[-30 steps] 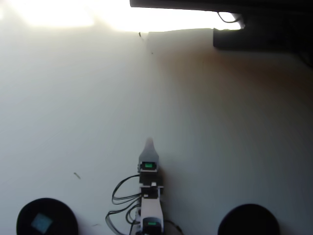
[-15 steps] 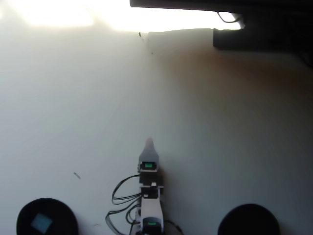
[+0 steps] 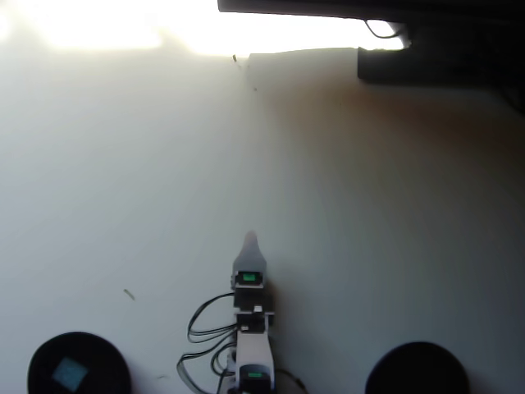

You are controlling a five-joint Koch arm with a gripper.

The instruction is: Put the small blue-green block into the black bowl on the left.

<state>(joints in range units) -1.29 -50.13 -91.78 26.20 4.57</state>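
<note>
In the overhead view, the small blue-green block [image 3: 70, 373] lies inside the black bowl [image 3: 107, 361] at the bottom left corner, looking pale teal against the dark inside. My gripper [image 3: 249, 240] points up the picture from the arm at bottom centre, well to the right of that bowl and apart from it. Only a single pointed tip shows, so its jaws cannot be separated by eye. Nothing is seen held at the tip.
A second black bowl [image 3: 418, 369] that looks the same sits at the bottom right. Black cables [image 3: 201, 328] loop left of the arm. A dark object [image 3: 435, 49] lies along the top right edge, and glare washes out the top left.
</note>
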